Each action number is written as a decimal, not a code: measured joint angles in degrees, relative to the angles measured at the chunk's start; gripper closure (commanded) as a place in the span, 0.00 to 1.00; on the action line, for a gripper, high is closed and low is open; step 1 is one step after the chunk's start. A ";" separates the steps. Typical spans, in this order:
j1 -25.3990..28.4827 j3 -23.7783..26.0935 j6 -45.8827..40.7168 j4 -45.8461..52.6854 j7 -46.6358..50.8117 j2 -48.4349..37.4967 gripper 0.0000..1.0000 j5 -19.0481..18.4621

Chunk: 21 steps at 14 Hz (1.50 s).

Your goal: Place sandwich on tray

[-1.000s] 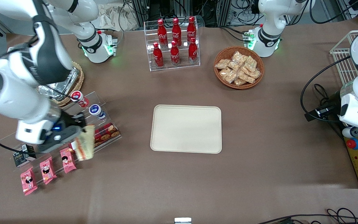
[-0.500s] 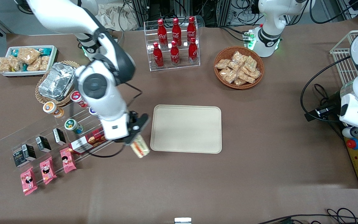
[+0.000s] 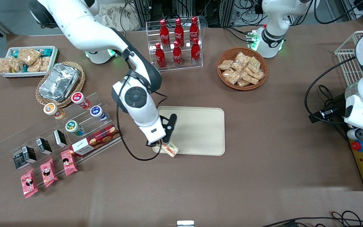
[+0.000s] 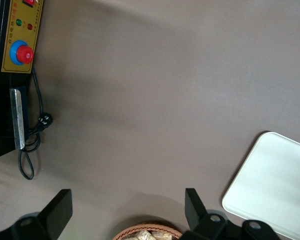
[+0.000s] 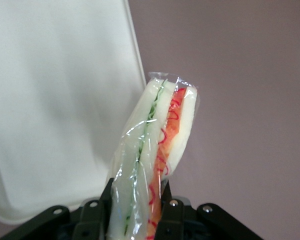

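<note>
The brown surface (image 3: 263,176) is bare across its strip nearest the front camera, save for a small white box and black cables, and between the tray (image 3: 200,129) and the parked arm's end. The tray is a cream rectangle with rounded corners and a low rim, lying flat near the middle of the surface; nothing rests on its floor.

At the working arm's end, a white bin (image 3: 27,61) is filled with golden-brown snack packets. Beside it a wicker basket holds a crinkled foil container (image 3: 58,81). Nearer the front camera, a clear stepped rack (image 3: 58,132) carries small round tubs, dark cartons and a red biscuit box, with three pink packets (image 3: 47,175) laid in front of it.

The right arm is extended from its base over the surface, its wrist angled down toward the tray's corner nearest the front camera. The claw (image 3: 165,145) is positioned above the tray's rim at that corner. In the right wrist view the claw (image 5: 137,207) is seen closed onto the sandwich (image 5: 152,160), gripped at one end between both fingers. The sandwich (image 3: 170,149) is held clear of the tray, straddling the rim line, partly over the tray and partly over the bare surface.

An acrylic stand (image 3: 175,44) holds six red cola bottles. A round wicker basket (image 3: 242,68) is filled with wrapped snack packets.
</note>
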 measured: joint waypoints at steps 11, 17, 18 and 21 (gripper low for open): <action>3.21 -0.18 4.22 0.08 -0.35 4.22 0.37 -0.45; 1.07 -0.83 5.70 0.67 3.01 4.84 0.00 5.56; -0.53 -0.86 5.70 1.02 2.85 4.80 0.00 7.57; -3.26 -0.76 3.82 2.09 2.53 3.80 0.00 9.21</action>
